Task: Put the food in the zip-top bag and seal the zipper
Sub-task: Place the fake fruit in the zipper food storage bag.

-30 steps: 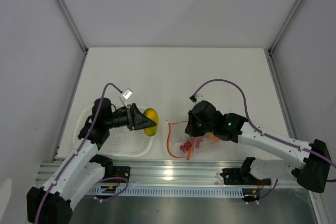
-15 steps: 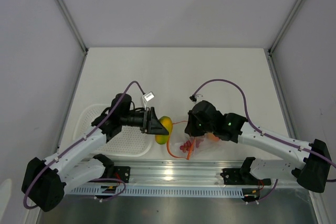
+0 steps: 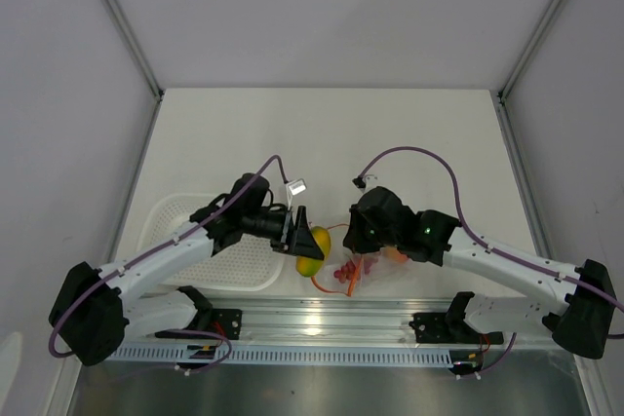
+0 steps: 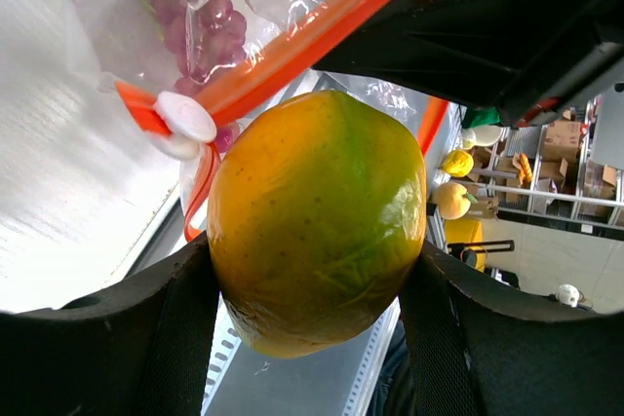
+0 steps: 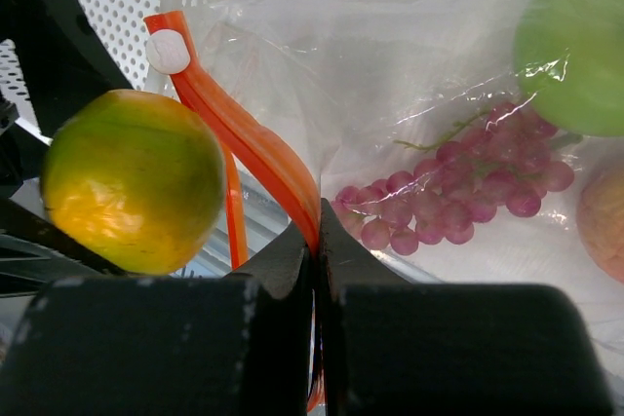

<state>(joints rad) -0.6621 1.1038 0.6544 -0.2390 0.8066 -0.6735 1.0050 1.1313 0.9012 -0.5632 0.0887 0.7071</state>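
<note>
Your left hand (image 3: 308,246) grips the yellow-orange mango (image 4: 317,221) between its two fingers, jaws spread to the fruit's width. It holds the mango right at the mouth of the zip-top bag (image 5: 409,75), close against the orange-red zipper (image 5: 255,148); whether they touch you cannot tell. Your right hand (image 5: 317,241) is pinched fully closed on that zipper strip, holding one lip of the mouth up. Inside the clear bag lie the red grapes (image 5: 458,192), the green apple (image 5: 575,56) and, at the edge of the right wrist view, part of the peach (image 5: 604,221). A white slider (image 5: 168,51) sits at the zipper's end near the mango. The white perforated basket (image 3: 195,231) lies beneath your left arm, on the pale table (image 3: 322,133).
</note>
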